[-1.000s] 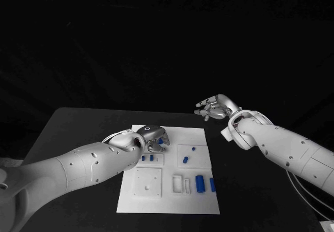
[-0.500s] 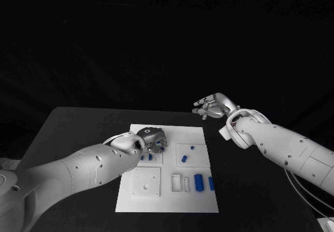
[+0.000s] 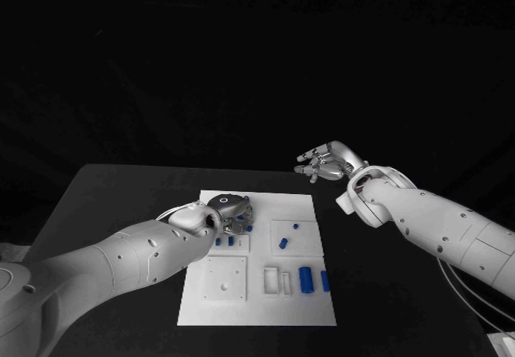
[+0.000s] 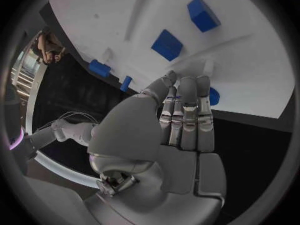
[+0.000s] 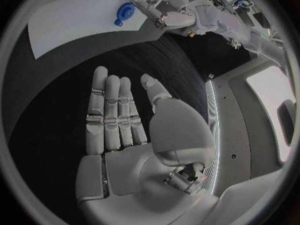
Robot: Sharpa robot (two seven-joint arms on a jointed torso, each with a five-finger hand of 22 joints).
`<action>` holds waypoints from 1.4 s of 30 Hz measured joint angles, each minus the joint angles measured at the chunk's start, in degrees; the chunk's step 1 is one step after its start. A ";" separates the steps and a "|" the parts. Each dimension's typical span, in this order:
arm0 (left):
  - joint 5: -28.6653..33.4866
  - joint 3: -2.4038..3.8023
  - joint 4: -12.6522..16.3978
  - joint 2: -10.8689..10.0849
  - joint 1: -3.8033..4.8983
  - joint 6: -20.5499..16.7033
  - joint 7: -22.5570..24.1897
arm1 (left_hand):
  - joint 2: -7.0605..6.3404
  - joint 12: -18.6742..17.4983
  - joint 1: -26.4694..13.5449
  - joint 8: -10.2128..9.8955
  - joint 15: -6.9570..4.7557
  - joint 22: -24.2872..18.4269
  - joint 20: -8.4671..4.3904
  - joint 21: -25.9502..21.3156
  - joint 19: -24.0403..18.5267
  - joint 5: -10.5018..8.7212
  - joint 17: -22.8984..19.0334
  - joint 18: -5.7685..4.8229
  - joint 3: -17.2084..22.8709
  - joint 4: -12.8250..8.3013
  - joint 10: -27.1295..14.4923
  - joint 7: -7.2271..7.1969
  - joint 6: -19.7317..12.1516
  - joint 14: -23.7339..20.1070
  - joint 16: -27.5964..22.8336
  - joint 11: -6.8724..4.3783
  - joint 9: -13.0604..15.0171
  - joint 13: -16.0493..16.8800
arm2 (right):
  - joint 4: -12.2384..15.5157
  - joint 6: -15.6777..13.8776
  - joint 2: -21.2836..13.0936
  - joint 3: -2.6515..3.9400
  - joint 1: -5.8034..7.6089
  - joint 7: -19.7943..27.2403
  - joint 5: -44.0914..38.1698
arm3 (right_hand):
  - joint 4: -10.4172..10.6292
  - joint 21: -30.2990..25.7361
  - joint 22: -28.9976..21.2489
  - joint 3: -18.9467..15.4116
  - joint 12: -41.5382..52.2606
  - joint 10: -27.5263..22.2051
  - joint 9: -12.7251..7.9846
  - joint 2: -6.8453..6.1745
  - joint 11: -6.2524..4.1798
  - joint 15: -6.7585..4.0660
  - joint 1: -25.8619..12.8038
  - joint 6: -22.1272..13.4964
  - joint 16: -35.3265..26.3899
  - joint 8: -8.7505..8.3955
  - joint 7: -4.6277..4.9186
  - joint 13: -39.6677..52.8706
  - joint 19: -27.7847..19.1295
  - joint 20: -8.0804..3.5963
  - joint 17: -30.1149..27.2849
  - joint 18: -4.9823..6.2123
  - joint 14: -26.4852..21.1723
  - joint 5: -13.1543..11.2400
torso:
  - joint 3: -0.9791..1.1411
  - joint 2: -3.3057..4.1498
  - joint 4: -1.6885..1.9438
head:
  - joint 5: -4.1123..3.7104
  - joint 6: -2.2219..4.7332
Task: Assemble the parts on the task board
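Here the task board (image 3: 257,260), a white rectangular plate with shallow square and slot recesses, lies in the middle of the black table (image 3: 118,201), its long side running away from the robot. Small blue parts sit on it: two short ones (image 3: 225,241) side by side just below the left hand, one tilted piece (image 3: 284,243) in a square recess toward the right edge, and two upright longer ones (image 3: 307,279) near the front right, beside a pair of white slots. The left hand (image 3: 228,211) is down over the board's far left portion, covering what lies under it there; in the left wrist view its fingers (image 4: 187,110) lie straight and side by side, tips against the white surface next to a blue part (image 4: 214,96), and I cannot tell whether anything is pinched. Two more blue blocks (image 4: 167,44) show beyond the fingertips in that view. The right hand (image 3: 328,163) is raised beyond the board's far right corner, well apart from it, palm flat, fingers (image 5: 106,110) extended, holding nothing.
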 measured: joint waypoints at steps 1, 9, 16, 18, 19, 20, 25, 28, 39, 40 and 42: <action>-0.08 0.00 -0.20 0.06 -0.04 0.00 -0.04 | 0.00 0.00 0.00 0.00 0.00 0.01 0.15 0.18 -0.15 0.00 -0.04 0.01 0.00 0.00 0.00 0.00 0.00 0.00 0.00 0.00 0.00 0.00 | 0.03 0.00 0.00 0.00 0.00 0.00 0.01 | 0.00 0.00 -0.22 0.00 0.00 0.00 0.00 0.00 0.00 0.00 0.00 0.00 0.00 0.00 0.00 -0.09 0.00 0.00 -0.12 0.01 0.00 0.00 | 0.01 -0.01 0.02 | -0.01 0.00; -0.40 0.09 -0.99 0.50 -0.21 -0.05 -0.13 | -0.32 0.00 -0.32 0.00 0.20 0.22 0.15 0.47 -0.15 -0.67 -0.11 0.01 0.08 0.55 0.00 -0.67 -3.09 0.20 0.26 0.00 -0.15 0.00 | 0.20 -0.01 0.02 0.00 0.02 0.02 0.05 | 0.00 0.00 -0.28 0.00 0.00 0.00 0.00 0.00 0.00 0.00 0.00 0.00 0.00 0.00 0.00 -0.12 0.00 0.00 -0.13 0.00 0.00 0.00 | -0.01 0.02 0.00 | -0.13 -0.03; -0.47 0.13 -1.14 0.77 -0.25 -0.06 -0.14 | -0.34 0.00 -0.27 0.00 0.40 0.21 0.38 -0.93 0.28 -1.08 -0.35 0.00 -0.90 1.50 -0.81 -1.24 -4.73 0.40 0.26 0.33 -0.15 0.01 | 0.26 -0.01 0.01 0.00 0.02 0.02 0.08 | 0.00 0.00 -0.28 0.00 0.00 0.00 0.00 0.00 0.00 0.02 0.00 0.00 0.00 0.00 0.00 -0.12 0.00 0.00 -0.12 0.00 -0.03 0.00 | 0.02 0.04 0.00 | -0.30 -0.13; -0.48 0.14 -1.20 0.85 -0.26 -0.02 -0.14 | -0.56 0.00 -0.05 0.00 0.40 0.21 0.26 -1.35 0.40 -1.08 -0.39 0.00 -1.30 1.59 -0.95 -1.24 -4.73 0.40 0.26 0.33 -0.15 0.01 | 0.27 -0.02 0.01 0.00 0.02 0.02 0.09 | 0.00 0.19 -0.39 0.00 0.00 0.00 0.00 0.00 0.00 0.18 0.00 0.00 0.00 0.00 0.00 -0.15 0.00 0.00 -0.17 -0.01 -0.19 0.00 | 0.03 0.04 0.00 | -0.35 -0.15; -0.49 0.15 -1.23 0.88 -0.26 -0.01 -0.14 | -0.56 0.00 -0.05 0.00 0.40 0.21 0.25 -1.74 0.64 -1.08 -0.45 0.00 -1.72 1.69 -0.95 -1.37 -4.86 0.40 0.26 0.33 -0.14 0.01 | 0.28 -0.02 0.01 0.00 0.02 0.02 0.09 | 0.00 0.42 -0.56 0.00 -0.01 0.00 0.00 0.00 0.00 0.18 0.00 0.00 0.00 0.00 0.00 -0.21 0.00 0.00 -0.23 -0.01 -0.19 0.00 | 0.03 0.04 0.00 | -0.40 -0.16; -0.49 0.15 -1.25 0.91 -0.27 0.01 -0.14 | -0.56 0.00 -0.04 0.00 0.40 0.20 0.25 -1.81 0.82 -1.08 -0.46 -0.01 -1.75 1.72 -0.95 -1.39 -4.88 0.40 0.26 0.33 -0.14 0.01 | 0.28 -0.02 0.01 0.00 0.02 0.03 0.10 | 0.00 0.44 -0.60 0.00 -0.01 0.00 0.00 0.00 0.00 0.18 0.00 0.00 0.00 0.00 0.00 -0.23 0.00 0.00 -0.25 -0.01 -0.19 0.00 | 0.03 0.03 0.00 | -0.42 -0.18; -0.51 0.17 -1.26 1.01 -0.32 0.25 -0.14 | -0.56 0.00 -0.04 0.00 -0.01 0.15 -0.05 -1.93 1.12 -1.08 -0.40 0.00 -1.75 1.72 -0.58 -0.66 -4.15 0.82 0.66 -0.05 -0.14 0.01 | 0.28 -0.02 0.05 0.00 0.03 0.04 0.12 | 0.00 0.44 -0.60 0.00 -0.01 0.00 0.00 0.00 0.00 0.18 0.00 0.00 0.00 0.00 0.00 -0.23 0.00 0.00 -0.25 -0.01 -0.19 0.00 | 0.04 0.01 0.02 | -0.56 -0.26; -0.52 0.16 -1.10 1.08 -0.43 0.65 -0.10 | -0.56 0.00 -0.04 0.00 -0.14 -0.43 -0.26 -2.23 1.32 -1.29 -0.19 -0.03 -1.72 1.75 -0.19 -0.10 -2.75 0.94 1.23 -0.39 -0.14 0.01 | 0.28 -0.03 0.05 0.00 0.03 0.04 0.13 | 0.00 0.44 -0.60 0.00 -0.01 0.00 0.00 0.00 0.00 0.18 0.00 0.01 0.00 0.00 0.00 -0.23 0.00 0.00 -0.25 -0.01 -0.19 0.00 | 0.04 0.01 0.03 | -0.64 -0.32; -0.52 0.18 -1.21 1.22 -0.52 1.77 -0.11 | -0.30 -0.01 -0.29 0.00 -0.20 0.02 -0.36 -1.33 1.41 -1.32 0.03 -0.01 -0.56 1.83 2.04 0.50 -1.12 1.01 2.04 -0.59 -0.14 -0.10 | 0.34 -0.03 0.07 0.00 0.03 0.05 0.16 | 0.00 0.44 -0.76 0.00 -0.01 0.00 0.00 0.00 0.00 0.18 0.00 0.01 0.21 0.00 -0.01 -0.29 0.00 0.00 -0.31 -0.01 -0.19 0.00 | 0.03 0.01 0.05 | -0.84 -0.38; -0.52 0.18 -1.24 1.24 -0.52 1.81 -0.11 | -0.30 -0.01 -0.29 0.00 -0.20 0.02 -0.36 -1.10 1.41 -1.32 0.03 -0.01 -0.27 1.80 2.04 0.50 -1.12 1.01 2.26 -0.59 -0.14 -0.10 | 0.35 -0.03 0.07 0.00 0.03 0.05 0.16 | 0.00 0.44 -0.76 0.00 -0.01 0.00 0.00 0.00 0.00 0.18 0.00 0.01 0.21 0.00 -0.01 -0.29 0.00 0.00 -0.30 -0.02 -0.19 0.00 | 0.03 0.01 0.05 | -0.84 -0.38; -0.52 0.20 -1.30 1.28 -0.52 1.89 -0.11 | -0.27 -0.01 -0.32 0.00 -0.20 0.02 -0.36 -0.88 1.41 -1.32 0.11 -0.01 -0.23 1.80 2.33 0.51 -0.72 1.01 2.28 -0.61 -0.14 -0.12 | 0.35 -0.03 0.08 0.00 0.03 0.05 0.16 | 0.00 0.44 -0.76 0.00 -0.01 0.00 0.00 0.00 0.00 0.18 0.00 0.01 0.21 0.00 -0.01 -0.28 -0.01 0.00 -0.31 -0.01 -0.19 0.00 | 0.03 0.01 0.05 | -0.87 -0.41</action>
